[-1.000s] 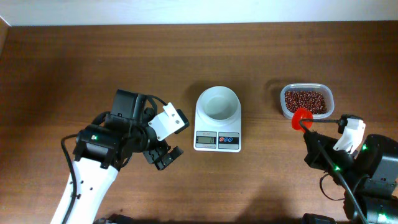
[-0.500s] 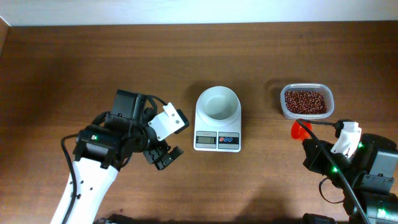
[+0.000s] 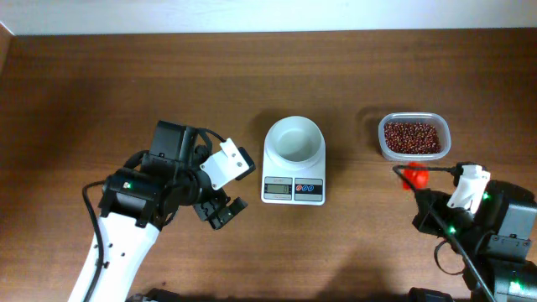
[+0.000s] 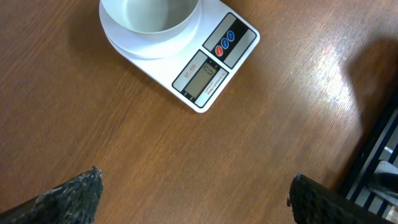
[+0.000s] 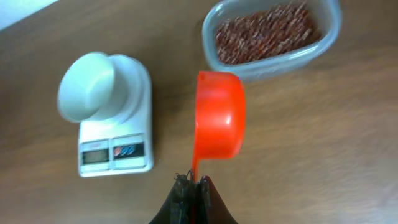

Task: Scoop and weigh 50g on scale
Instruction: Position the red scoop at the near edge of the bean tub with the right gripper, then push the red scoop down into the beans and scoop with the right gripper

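Brown wood-grain table fills the overhead view. A strip of white wall runs along the top edge, and there is a pale sliver at the top-left corner. Light glares off the wood in the left wrist view.

The scale sits mid-table with a white bowl on top. The inside of the bowl shows plain white. The beans lie in a clear tub to the right of the scale, well apart from it.

The left gripper is spread wide and grasps nothing. It hangs over bare table beside the scale's front-left corner. The right gripper is clenched on the thin handle of an orange scoop. The scoop's cup is just in front of the tub's near wall, above the table.

Hidden or unclear:
- Both arms are cut off by the bottom edge of the overhead view. The left arm is white and black, and the right arm is black.
- The scale's display is too small to read in the overhead view, but reads 0 in the left wrist view.
- The right wrist view is blurred, so it can't be told whether the scoop touches the tub or whether the cup holds any beans.
- Only the left fingertips show, at the bottom corners of the frame.
- A dark striped shape at the right edge of the left wrist view is cut off and can't be identified.
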Controlling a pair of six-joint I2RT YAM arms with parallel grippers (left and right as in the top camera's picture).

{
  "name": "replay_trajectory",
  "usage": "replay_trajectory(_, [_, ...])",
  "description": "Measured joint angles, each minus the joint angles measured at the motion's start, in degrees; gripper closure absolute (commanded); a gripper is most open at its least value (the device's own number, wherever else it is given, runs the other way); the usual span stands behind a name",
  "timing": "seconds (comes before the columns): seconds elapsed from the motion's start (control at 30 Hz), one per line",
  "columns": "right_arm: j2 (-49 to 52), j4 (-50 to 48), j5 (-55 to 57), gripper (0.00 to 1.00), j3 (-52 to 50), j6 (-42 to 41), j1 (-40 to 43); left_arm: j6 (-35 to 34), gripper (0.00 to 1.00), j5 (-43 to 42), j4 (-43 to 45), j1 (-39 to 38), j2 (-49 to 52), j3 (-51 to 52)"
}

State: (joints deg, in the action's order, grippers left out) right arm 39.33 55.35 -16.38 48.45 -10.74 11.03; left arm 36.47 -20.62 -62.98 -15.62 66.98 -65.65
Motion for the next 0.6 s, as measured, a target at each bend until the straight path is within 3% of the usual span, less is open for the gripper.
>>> replay_trajectory(0.23, [7.7, -6.1, 4.2, 0.96, 6.4, 2.5, 0.0, 0.0, 0.01, 0.0, 0.0, 0.0, 0.0, 0.0])
replay_trajectory(0.6, [36.7, 7.0, 8.5, 0.96, 32.9, 7.6, 0.0, 0.0, 0.01, 0.0, 0.0, 0.0, 0.0, -0.3])
